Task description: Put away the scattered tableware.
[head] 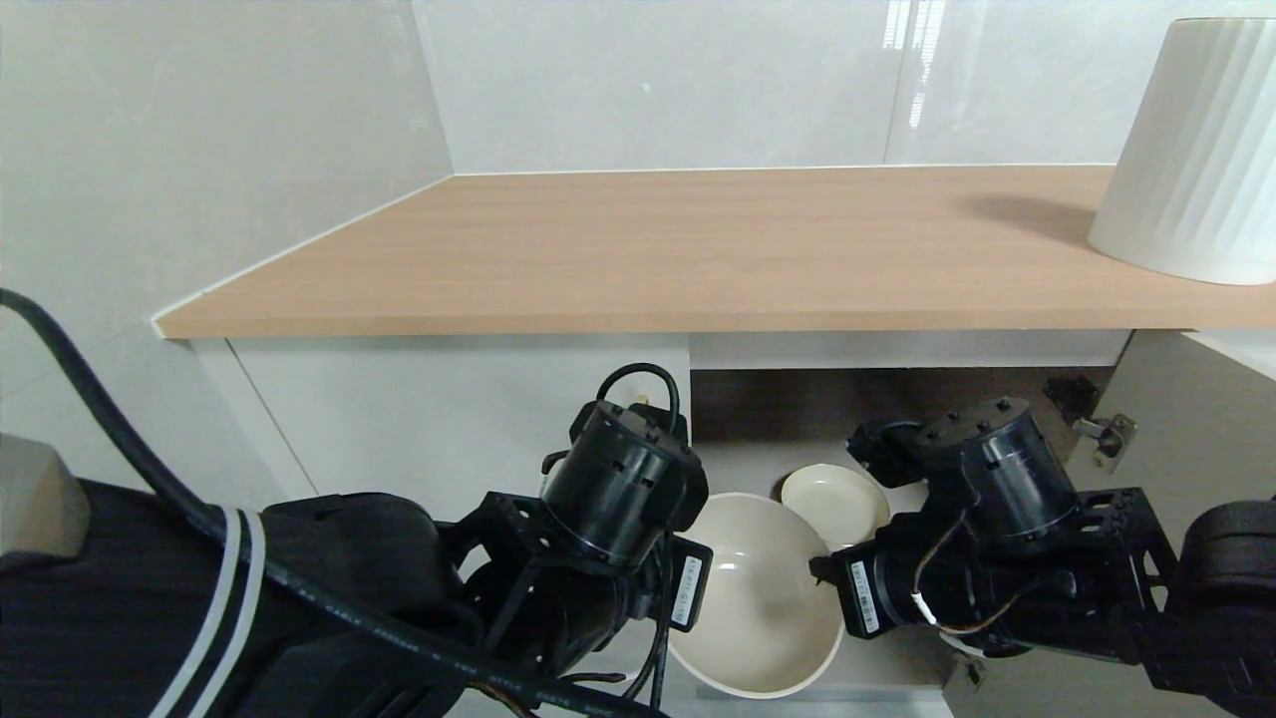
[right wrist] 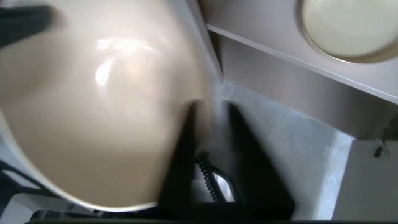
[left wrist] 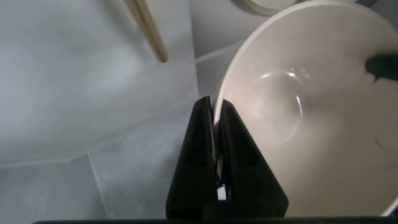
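Note:
A large cream bowl (head: pixel 758 598) hangs tilted in front of the open cabinet, between my two grippers. My left gripper (head: pixel 681 606) is shut on the bowl's left rim; in the left wrist view its fingers (left wrist: pixel 216 109) pinch the thin edge of the bowl (left wrist: pixel 311 124). My right gripper (head: pixel 822 570) is at the bowl's right rim. In the right wrist view it (right wrist: pixel 211 118) is nearly shut, one finger on either side of the rim. A small cream plate (head: pixel 835 504) lies on the cabinet shelf behind the bowl, also seen as the plate (right wrist: pixel 348 28).
A wooden countertop (head: pixel 698 249) runs above the cabinet, with a white ribbed shade (head: pixel 1196 150) on its right end. The cabinet's right door (head: pixel 1196 429) stands open on its hinge (head: pixel 1107 439); the left door (head: pixel 449 419) is closed. Walls close in at the left and back.

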